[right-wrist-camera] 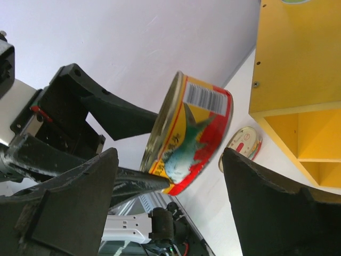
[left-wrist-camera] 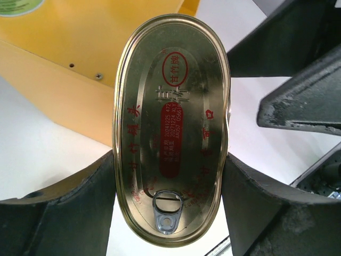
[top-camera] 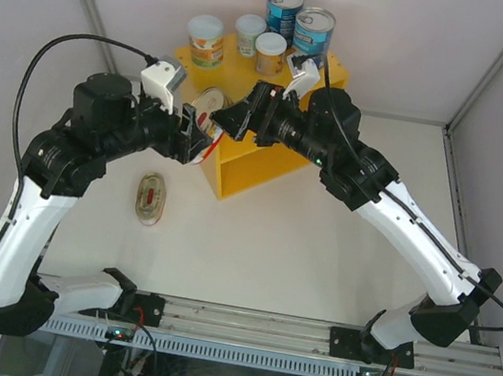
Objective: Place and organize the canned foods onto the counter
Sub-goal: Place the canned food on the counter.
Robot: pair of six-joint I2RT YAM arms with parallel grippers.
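Observation:
My left gripper [top-camera: 196, 136] [left-wrist-camera: 169, 198] is shut on a flat oval tin [top-camera: 209, 106] [left-wrist-camera: 170, 122], its gold pull-tab lid facing the left wrist camera, and holds it on edge in the air just left of the yellow counter [top-camera: 244, 172] [left-wrist-camera: 69, 53]. From the right, my right gripper [top-camera: 227, 118] [right-wrist-camera: 170, 200] stands open, its fingers [right-wrist-camera: 69, 208] wide on either side of that tin's red-yellow label [right-wrist-camera: 194, 130] without touching it. A second oval tin [top-camera: 149, 198] [right-wrist-camera: 242, 145] lies flat on the table. On the counter top stand two tall blue-labelled cans [top-camera: 313, 32] and three small cans [top-camera: 206, 40].
The counter's open front shows an inner shelf [right-wrist-camera: 314, 160]. The cans crowd the back half of its top. White enclosure walls meet behind the counter, and a metal rail [top-camera: 304, 337] runs along the near edge by the arm bases.

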